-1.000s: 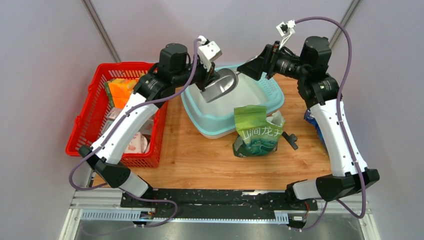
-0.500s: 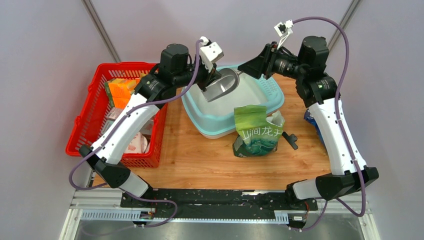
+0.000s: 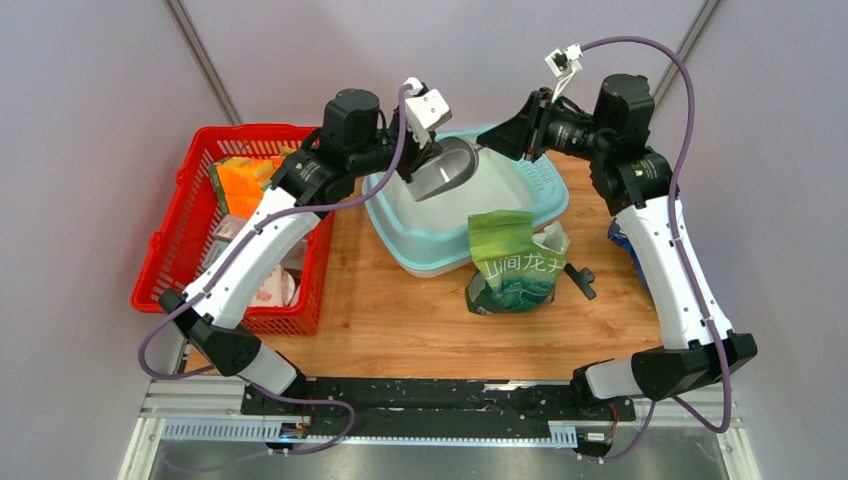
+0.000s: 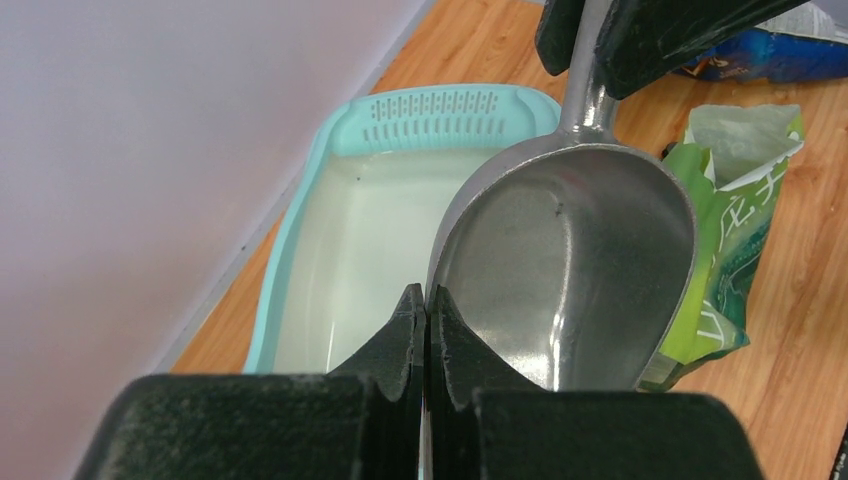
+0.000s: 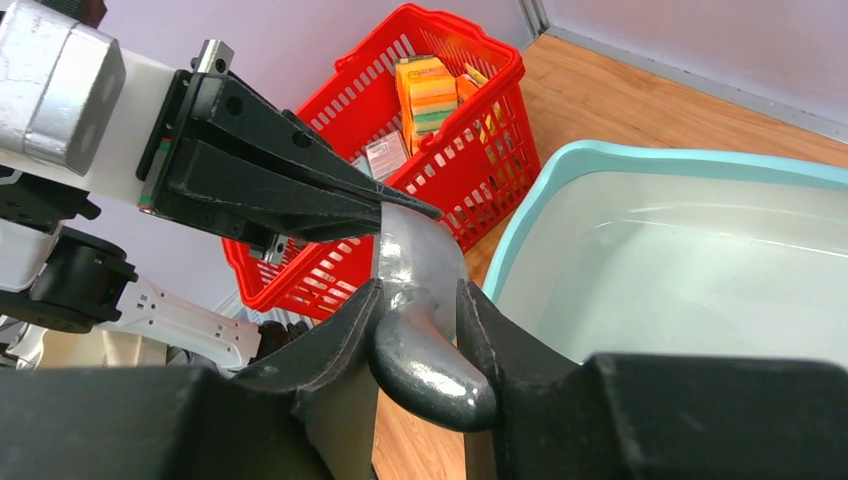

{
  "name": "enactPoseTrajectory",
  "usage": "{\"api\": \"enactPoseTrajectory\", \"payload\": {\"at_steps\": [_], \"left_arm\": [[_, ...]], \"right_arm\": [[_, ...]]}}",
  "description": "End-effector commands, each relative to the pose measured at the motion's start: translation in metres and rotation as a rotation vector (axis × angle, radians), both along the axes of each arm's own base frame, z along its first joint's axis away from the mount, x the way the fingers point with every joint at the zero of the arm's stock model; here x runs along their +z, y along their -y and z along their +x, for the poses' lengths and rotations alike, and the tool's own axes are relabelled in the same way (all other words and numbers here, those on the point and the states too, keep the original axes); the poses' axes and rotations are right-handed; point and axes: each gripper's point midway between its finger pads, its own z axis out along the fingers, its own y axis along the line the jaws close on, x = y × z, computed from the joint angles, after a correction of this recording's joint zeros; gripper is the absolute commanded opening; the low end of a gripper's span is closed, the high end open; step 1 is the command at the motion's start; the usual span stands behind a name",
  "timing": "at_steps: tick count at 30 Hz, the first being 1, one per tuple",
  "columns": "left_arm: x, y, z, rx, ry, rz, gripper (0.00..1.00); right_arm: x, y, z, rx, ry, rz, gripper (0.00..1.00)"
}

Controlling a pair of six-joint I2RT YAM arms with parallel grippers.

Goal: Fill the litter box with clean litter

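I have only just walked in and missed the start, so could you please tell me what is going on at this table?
Both arms hold one grey metal scoop above the large light-teal plastic litter box. The right gripper is clamped on the scoop's handle, and the left gripper pinches the rim of its bowl. The scoop is empty, and the box's whitish inside shows no litter yet. The green printed bag stands open by the box's near rim.
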Motion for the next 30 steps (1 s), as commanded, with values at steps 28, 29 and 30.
{"api": "enactPoseTrajectory", "payload": {"at_steps": [28,29,30], "left_arm": [[-0.031,0.053,-0.092,-0.563,-0.018,0.042,0.67],[-0.038,0.058,-0.090,-0.571,-0.031,0.048,0.67],[-0.041,0.062,-0.089,-0.576,-0.030,0.050,0.67]], "right_arm": [[-0.002,0.147,-0.018,-0.471,0.224,-0.512,0.00],[-0.003,0.148,-0.023,-0.465,0.224,-0.526,0.00],[-0.003,0.149,-0.026,-0.456,0.237,-0.547,0.00]]}}
